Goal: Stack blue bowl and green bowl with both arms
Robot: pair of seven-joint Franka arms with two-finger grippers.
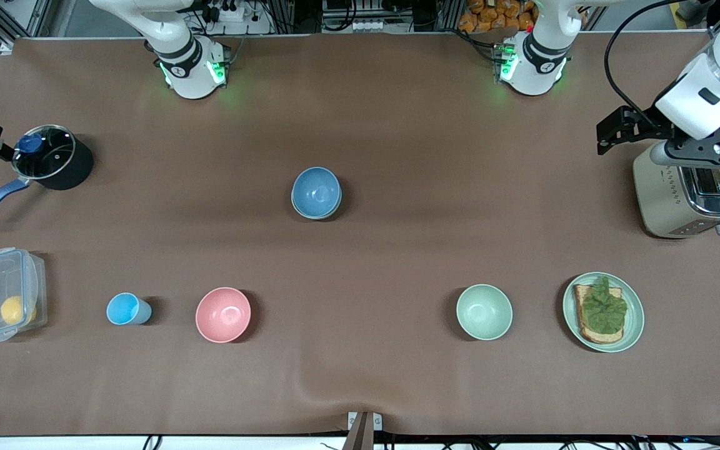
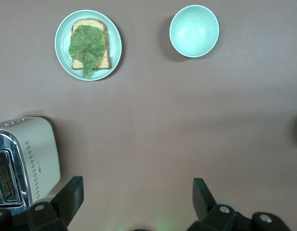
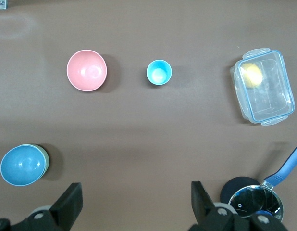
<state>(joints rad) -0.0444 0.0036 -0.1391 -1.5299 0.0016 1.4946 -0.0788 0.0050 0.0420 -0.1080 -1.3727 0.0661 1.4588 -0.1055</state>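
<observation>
Already the round matte blue bowl [image 1: 315, 191] sits nested in the sage-green bowl [image 3: 43, 160] mid-table; left gripper [image 2: 136, 202] and right gripper [image 3: 134, 204] both hang wide open, well apart from it.

The blue bowl [image 1: 315, 192] sits nested in the green bowl [image 3: 43, 161] at the middle of the surface [image 1: 397, 125]. Nearer the front camera runs a row: box [image 1: 2, 294] with a lemon [image 1: 14, 309] in it at the right arm's end, then cup [image 1: 125, 309], pink bowl [image 1: 223, 314], mint bowl [image 1: 484, 311], and plate [image 1: 634, 312] carrying toast [image 1: 594, 334] with a leaf [image 1: 605, 309] on it. The pot [image 1: 54, 157] stands farther from the camera than the box, the toaster [image 1: 685, 190] farther than the plate.
</observation>
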